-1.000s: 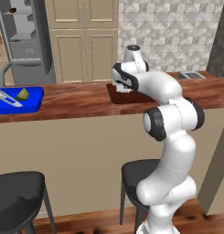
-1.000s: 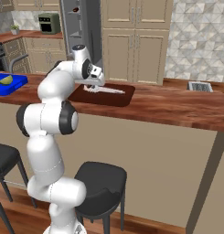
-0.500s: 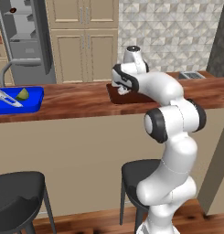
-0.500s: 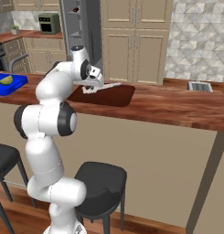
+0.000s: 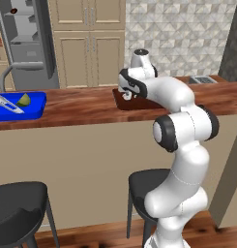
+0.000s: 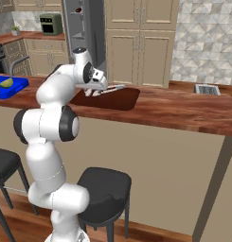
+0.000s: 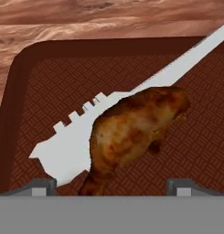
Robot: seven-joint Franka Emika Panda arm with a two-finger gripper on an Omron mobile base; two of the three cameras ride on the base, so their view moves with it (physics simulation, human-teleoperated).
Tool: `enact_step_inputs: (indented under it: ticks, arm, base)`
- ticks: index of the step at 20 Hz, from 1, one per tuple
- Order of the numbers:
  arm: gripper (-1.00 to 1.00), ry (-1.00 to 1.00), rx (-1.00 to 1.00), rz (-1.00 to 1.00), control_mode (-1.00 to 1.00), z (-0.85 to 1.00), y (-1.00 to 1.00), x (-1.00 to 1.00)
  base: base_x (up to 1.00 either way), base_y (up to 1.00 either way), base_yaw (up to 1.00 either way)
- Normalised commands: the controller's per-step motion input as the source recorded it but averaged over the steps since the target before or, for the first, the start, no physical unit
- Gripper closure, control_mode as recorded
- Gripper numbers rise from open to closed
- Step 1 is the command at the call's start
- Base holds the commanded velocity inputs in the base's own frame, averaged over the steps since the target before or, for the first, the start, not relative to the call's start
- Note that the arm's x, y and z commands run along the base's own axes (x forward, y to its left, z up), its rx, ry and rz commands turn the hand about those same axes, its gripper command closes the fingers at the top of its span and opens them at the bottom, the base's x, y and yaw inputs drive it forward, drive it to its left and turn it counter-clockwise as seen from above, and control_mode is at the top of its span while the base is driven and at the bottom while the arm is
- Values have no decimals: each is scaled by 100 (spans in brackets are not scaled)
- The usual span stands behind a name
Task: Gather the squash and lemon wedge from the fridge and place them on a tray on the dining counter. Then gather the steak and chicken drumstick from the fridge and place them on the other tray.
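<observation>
A browned chicken drumstick (image 7: 136,132) lies on the dark brown other tray (image 7: 54,82), partly on top of a long flat pale piece with a jagged edge (image 7: 77,146); I cannot tell what that piece is. My gripper (image 7: 113,185) hovers just above it, open, with its fingertips (image 7: 40,185) wide apart and touching nothing. The gripper (image 5: 128,94) (image 6: 94,90) hangs over the near-left part of the other tray (image 5: 119,100) (image 6: 122,100) on the dining counter (image 5: 81,109) (image 6: 183,111). Farther left, the blue tray (image 5: 35,104) (image 6: 15,87) holds the lemon wedge (image 5: 24,99) (image 6: 6,82) and a pale elongated piece (image 5: 6,102).
The grey fridge (image 5: 28,43) (image 6: 86,28) stands behind the counter with its shelves showing. A small grey grille (image 5: 202,80) (image 6: 206,89) lies at the counter's far right. Black stools (image 5: 18,203) (image 6: 103,186) stand beside my base, under the counter's front edge.
The jaws have gone from shut to wide open, and the drumstick now lies free on the brown tray. The arm has hardly moved.
</observation>
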Motion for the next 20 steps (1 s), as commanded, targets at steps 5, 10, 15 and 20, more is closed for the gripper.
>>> enact_step_inputs:
  ticks: [5, 10, 15, 20]
  arm:
    - [-100, 0, 0, 0, -100, 31, 0, 0]
    - [-100, 2, -1, 0, -100, 31, 0, 0]
    - [-100, 0, 0, 0, -100, 36, 0, -11]
    - [-100, -8, 0, -1, -100, 21, 0, -84]
  base:
    - [0, 0, 0]
    - [0, 0, 0]
    - [0, 0, 0]
    - [0, 0, 0]
